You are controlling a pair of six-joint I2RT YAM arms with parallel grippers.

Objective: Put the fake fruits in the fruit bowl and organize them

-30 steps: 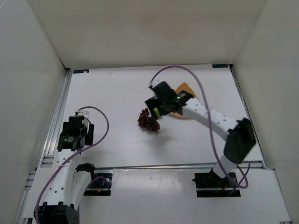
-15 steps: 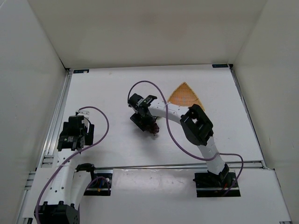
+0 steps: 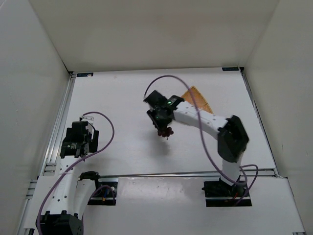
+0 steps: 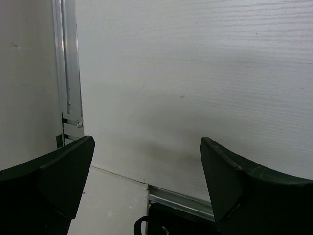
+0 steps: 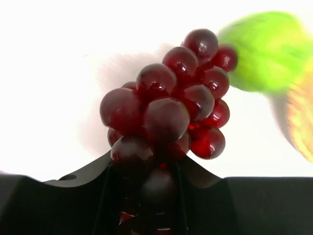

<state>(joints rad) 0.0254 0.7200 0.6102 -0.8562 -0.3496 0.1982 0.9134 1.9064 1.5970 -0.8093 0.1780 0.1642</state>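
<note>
Since half a second ago the right gripper [image 3: 163,122] has come up off the tabletop and swung a little to the right, taking the grapes [image 5: 166,112] with it, and its arm now crosses the near-left part of the fruit bowl [image 3: 199,96], which was fully in view before. In the right wrist view the jaws are clamped on the lower end of the dark red bunch, the rest of it standing out beyond the fingertips with its shadow on the white table [image 3: 112,98] behind; it appears to be carried clear of the surface, left of and nearer than the bowl. A blurred green shape beyond the bunch reads as the lime [image 5: 261,54], with an orange-tan blur just beside it that is probably the bowl's rim; whether the lime lies inside the bowl or just outside cannot be told, and the overhead view hides it. The left gripper [image 4: 146,171] hangs with its jaws spread wide and holding nothing, over bare table by the left rail [image 4: 68,73], well apart from the fruit. The step in hand looks like the carry of the grapes. The next move calls for travelling right and farther until the bunch is over the bowl's middle, lowering before letting go, and keeping off the lime.
</note>
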